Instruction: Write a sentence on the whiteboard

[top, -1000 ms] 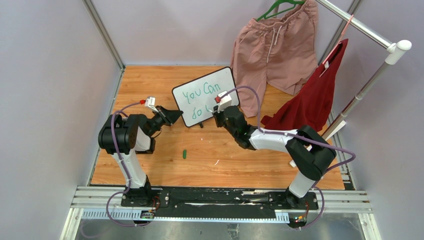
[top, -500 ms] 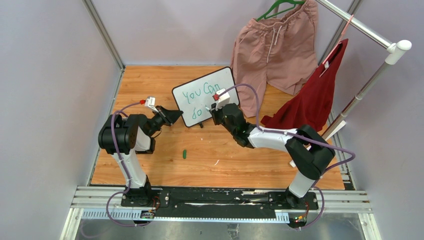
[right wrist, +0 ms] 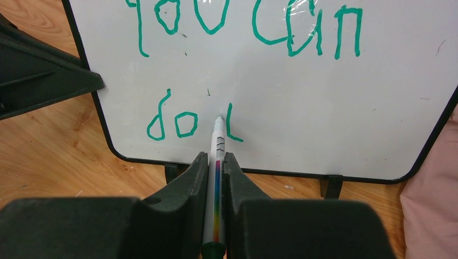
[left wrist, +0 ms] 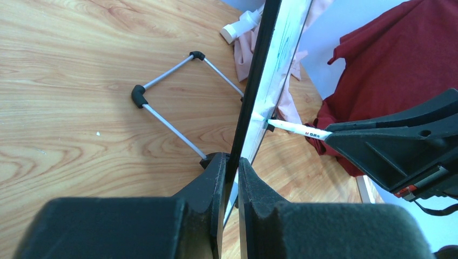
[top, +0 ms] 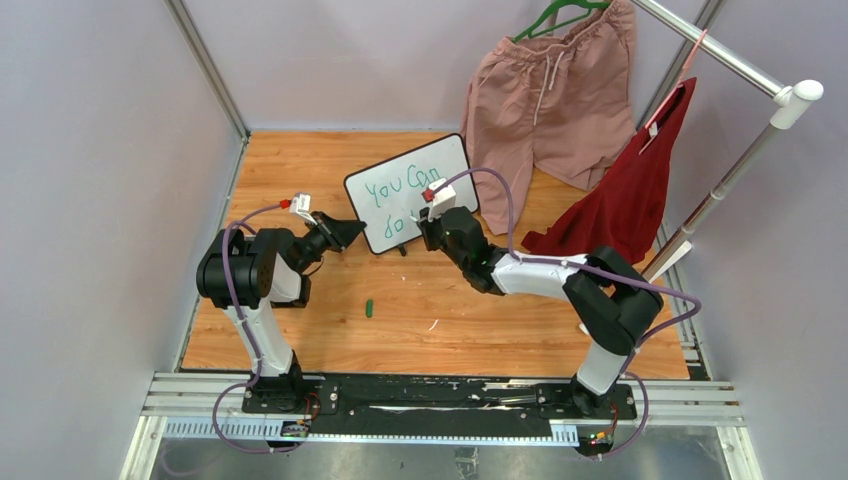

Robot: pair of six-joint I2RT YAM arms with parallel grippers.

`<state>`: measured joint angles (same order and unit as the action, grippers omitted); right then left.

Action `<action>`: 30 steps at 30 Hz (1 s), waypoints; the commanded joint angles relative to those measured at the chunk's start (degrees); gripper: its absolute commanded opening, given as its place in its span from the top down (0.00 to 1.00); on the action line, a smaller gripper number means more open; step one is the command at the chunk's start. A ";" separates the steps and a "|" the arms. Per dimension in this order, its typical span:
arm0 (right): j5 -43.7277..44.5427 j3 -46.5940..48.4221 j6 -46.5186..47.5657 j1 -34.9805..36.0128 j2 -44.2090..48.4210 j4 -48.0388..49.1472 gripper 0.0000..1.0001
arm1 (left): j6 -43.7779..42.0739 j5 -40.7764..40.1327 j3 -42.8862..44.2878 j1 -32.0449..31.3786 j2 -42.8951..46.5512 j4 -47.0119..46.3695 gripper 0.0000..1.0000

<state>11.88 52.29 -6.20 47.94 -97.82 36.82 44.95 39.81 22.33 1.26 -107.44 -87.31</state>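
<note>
With the left jaws clamped on the edge of the whiteboard point(right wrist: 335, 118), which stands upright on the wooden surface point(top: 330, 300), the right jaws grip a marker point(right wrist: 217, 162) whose tip touches the board beside "do", so the sentence point(right wrist: 291, 32) likely needs its last word next, in light strokes.

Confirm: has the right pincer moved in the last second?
Yes. The right pincer with its marker shifted slightly left across the whiteboard, which stayed put.

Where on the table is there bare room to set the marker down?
Bare wood lies in front of the whiteboard, around the small green object. The back left corner behind the left gripper is bare. Crowded: the right side, with the red garment and pink shorts.
</note>
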 commanded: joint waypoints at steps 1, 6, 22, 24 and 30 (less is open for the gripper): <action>0.85 1.93 0.49 0.59 -1.04 0.65 1.00 | -0.83 0.00 -0.18 -0.32 -1.28 -1.95 1.00; 1.46 2.01 0.57 0.44 -1.51 0.32 1.00 | -0.83 0.00 -0.18 -0.32 -1.28 -1.91 1.00; 3.64 0.82 0.59 -0.93 -0.16 -0.39 1.00 | -0.88 0.00 -0.18 -0.37 -1.22 -1.90 1.00; 3.94 0.71 0.60 -1.00 -0.01 -0.43 1.00 | -0.91 0.00 -0.18 -0.31 -1.24 -1.90 1.00; 4.48 0.67 0.56 -1.43 0.24 -0.67 1.00 | -0.91 0.00 -0.18 -0.36 -1.28 -1.90 1.00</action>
<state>13.56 52.84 -6.20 47.77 -98.41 36.40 44.93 39.79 22.33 1.26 -107.44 -87.31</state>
